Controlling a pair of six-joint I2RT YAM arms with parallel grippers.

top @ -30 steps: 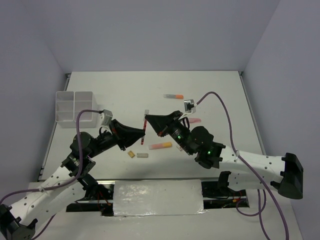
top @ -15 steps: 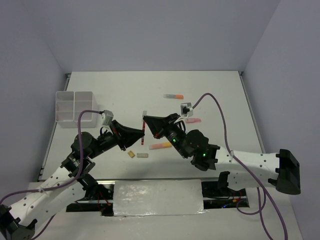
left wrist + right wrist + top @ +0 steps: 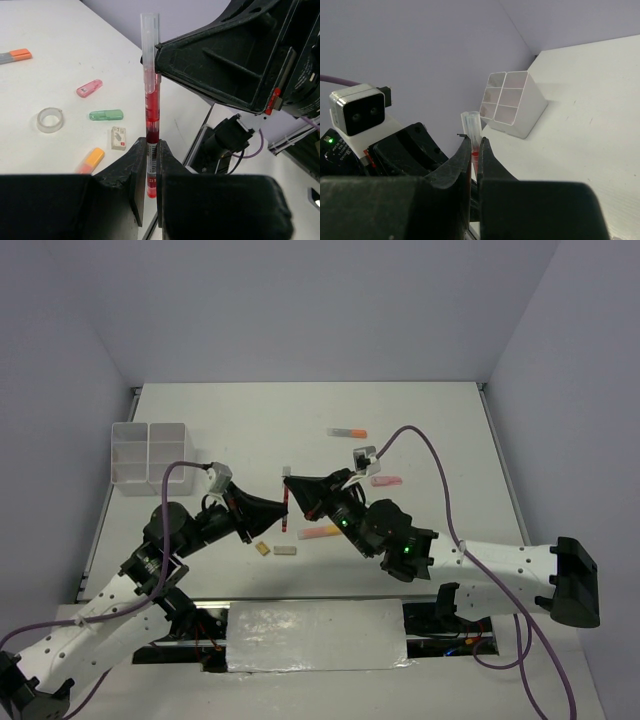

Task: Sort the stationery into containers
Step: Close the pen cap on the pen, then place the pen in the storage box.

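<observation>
A red pen (image 3: 286,502) with a clear cap (image 3: 471,122) hangs upright in the air over the middle of the table, held from both sides. My left gripper (image 3: 152,150) is shut on the pen's (image 3: 151,100) lower barrel. My right gripper (image 3: 476,142) is shut on its clear cap, coming in from the right (image 3: 291,483). The containers (image 3: 148,455), a white divided box, stand at the far left, and the right wrist view shows the box (image 3: 510,102) beyond the pen. It looks empty.
An orange marker (image 3: 347,432), a pink marker (image 3: 386,481), an orange-pink marker (image 3: 320,532), a tan eraser (image 3: 263,548) and a grey eraser (image 3: 285,550) lie on the table. The left wrist view shows a tape ring (image 3: 50,120), a green marker (image 3: 106,115) and a white eraser (image 3: 118,138).
The right arm has shifted a little down and left. The pen stays held between both grippers at nearly the same spot.
</observation>
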